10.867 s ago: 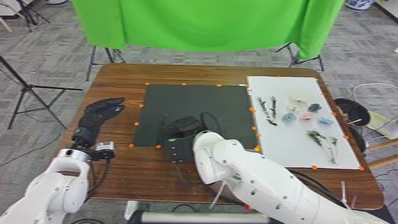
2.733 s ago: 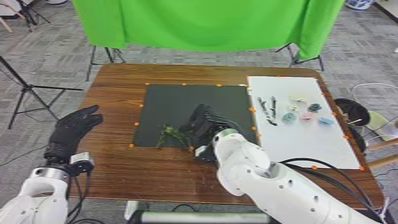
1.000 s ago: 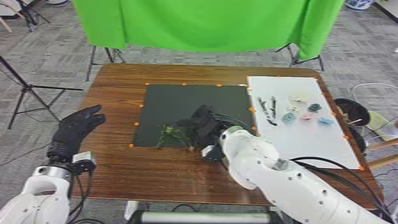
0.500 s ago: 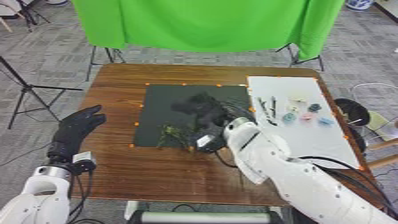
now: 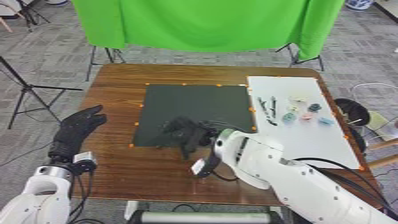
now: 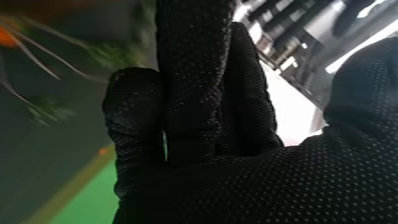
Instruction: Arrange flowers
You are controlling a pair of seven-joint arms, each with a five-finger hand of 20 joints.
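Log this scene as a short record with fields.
surface: brown table
black mat: green-leaved stems lying on it
white sheet: small blossoms in mixed colors, beside thin dark pieces
right hand: over the black mat, fingers extended
left hand: left of the mat, holding nothing

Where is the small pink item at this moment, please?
In the head view, the small pink item lies on the white sheet at the right, between the teal item on its left and the pale blue item on its right.
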